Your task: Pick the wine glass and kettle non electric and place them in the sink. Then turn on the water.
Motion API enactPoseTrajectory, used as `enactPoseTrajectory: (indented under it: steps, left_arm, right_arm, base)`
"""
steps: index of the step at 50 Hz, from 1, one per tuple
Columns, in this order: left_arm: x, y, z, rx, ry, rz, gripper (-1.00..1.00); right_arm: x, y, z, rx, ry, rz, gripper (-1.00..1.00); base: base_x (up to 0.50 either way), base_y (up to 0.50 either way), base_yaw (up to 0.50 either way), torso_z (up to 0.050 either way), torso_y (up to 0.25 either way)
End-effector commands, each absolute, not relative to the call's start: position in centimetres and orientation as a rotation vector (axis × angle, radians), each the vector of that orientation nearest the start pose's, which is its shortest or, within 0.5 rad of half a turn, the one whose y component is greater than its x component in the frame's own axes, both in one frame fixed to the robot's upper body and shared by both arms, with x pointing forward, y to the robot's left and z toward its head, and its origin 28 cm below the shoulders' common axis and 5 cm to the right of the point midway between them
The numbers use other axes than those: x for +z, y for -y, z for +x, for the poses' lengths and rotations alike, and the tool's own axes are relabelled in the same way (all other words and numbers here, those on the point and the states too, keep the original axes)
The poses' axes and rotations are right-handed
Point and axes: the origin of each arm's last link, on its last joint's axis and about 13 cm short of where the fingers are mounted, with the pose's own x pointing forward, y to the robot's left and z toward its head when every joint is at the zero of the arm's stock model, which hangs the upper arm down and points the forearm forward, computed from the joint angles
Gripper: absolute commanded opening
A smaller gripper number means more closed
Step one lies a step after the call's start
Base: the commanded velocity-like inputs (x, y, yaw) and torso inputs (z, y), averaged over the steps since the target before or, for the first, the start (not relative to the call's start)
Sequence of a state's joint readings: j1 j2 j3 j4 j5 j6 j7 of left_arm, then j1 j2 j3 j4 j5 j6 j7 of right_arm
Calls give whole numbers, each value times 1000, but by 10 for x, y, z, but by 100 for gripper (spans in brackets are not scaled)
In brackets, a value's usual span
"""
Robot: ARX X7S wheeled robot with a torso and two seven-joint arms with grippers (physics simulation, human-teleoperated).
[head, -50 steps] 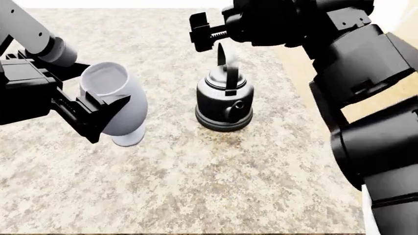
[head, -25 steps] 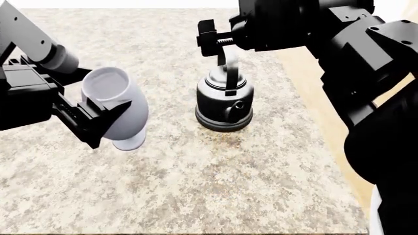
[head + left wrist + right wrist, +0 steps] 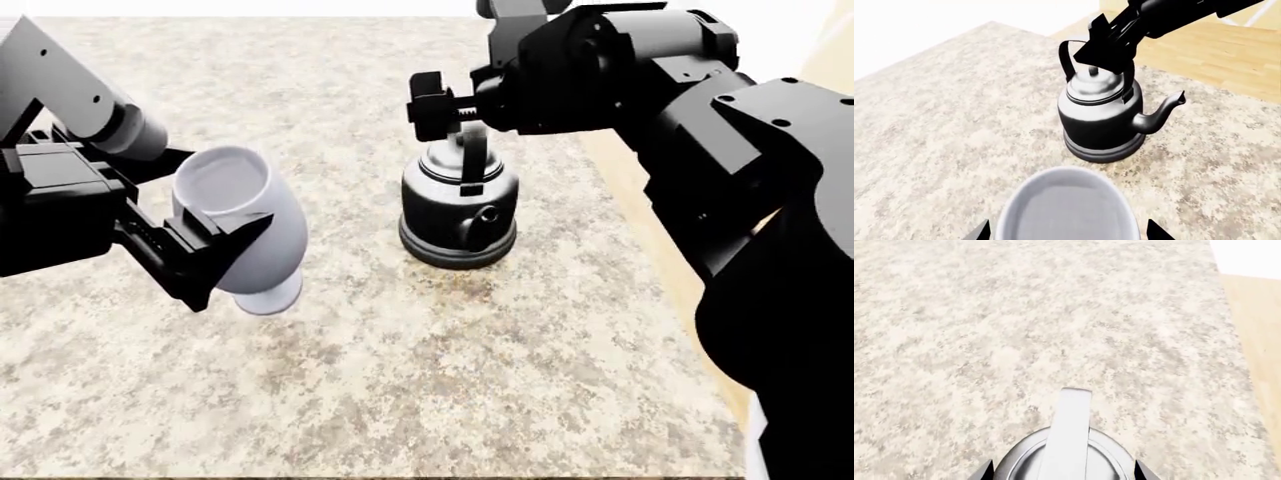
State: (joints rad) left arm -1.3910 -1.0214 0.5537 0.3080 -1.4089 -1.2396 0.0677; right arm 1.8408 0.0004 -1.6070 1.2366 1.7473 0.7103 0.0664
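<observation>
The glass [image 3: 244,225] is clamped in the left pincer [image 3: 200,245], tilted and apparently lifted off the worktop [image 3: 400,380], ready for carrying. The kettle [image 3: 458,210] stands on the worktop, its arched handle [image 3: 471,150] straddled by the parted right pincer [image 3: 447,100], so a top grasp seems intended. No sink is seen.

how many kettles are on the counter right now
1. The kettle stands upright on the counter, right gripper at its handle, right of the wine glass in the left gripper. Others could be outside view.
</observation>
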Motion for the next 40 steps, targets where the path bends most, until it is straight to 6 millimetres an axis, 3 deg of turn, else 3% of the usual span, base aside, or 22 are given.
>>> enactPoseTrajectory:
  steps: [1,25,26,40]
  left_arm:
    - [328,-316,236,-611,-260,329,-100]
    - [323,-317,239,-614,-268,326,-100]
    - [323,-317,239,-614,-268,325,-100]
    - [322,-318,238,-615,-261,323,-100]
  right_arm:
    - [319,42,404,306,-485,-46,100]
    - [307,43,406,299,-503,-52,100]
    - [307,43,406,299,-502,-52,-100]
    - [310,44,406,288,-490,-68,-100]
  base:
    - [0,0,0,0,0]
    - [0,0,0,0,1]
    - [0,0,0,0,0]
    - [0,0,0,0,0]
